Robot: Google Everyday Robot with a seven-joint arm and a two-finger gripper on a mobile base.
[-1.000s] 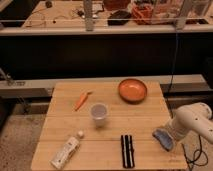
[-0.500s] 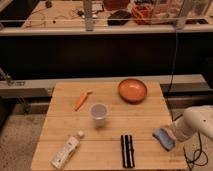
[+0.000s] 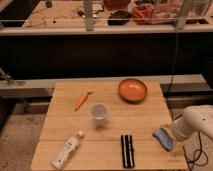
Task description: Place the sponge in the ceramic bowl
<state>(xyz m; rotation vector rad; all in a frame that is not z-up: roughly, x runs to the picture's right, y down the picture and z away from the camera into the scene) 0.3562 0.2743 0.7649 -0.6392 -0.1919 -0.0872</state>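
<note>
The sponge (image 3: pixel 162 138) lies flat on the worktop (image 3: pixel 145 120) in the lower right of the frame, close to its right edge, and not in the bowl (image 3: pixel 132 90), which sits well apart near the upper right corner of the worktop with nothing in it. The hand (image 3: pixel 172 134) comes in from the right edge of the frame and sits right against the sponge's right end. The white arm covers it, so I cannot tell how far open it is or whether it has hold of the sponge. The step looks like the grasp. The sponge is soft and will probably give, so it wants a firm squeeze across its narrow width, low on the block. Because it lies so near the edge, a sideways nudge could tip it off the worktop, so any closing should be straight. Once held, it should be lifted clear before travelling up the frame to the bowl. The cup (image 3: pixel 98 113) stands to the left, off that line. The bowl is shallow, so release low over its middle.
</note>
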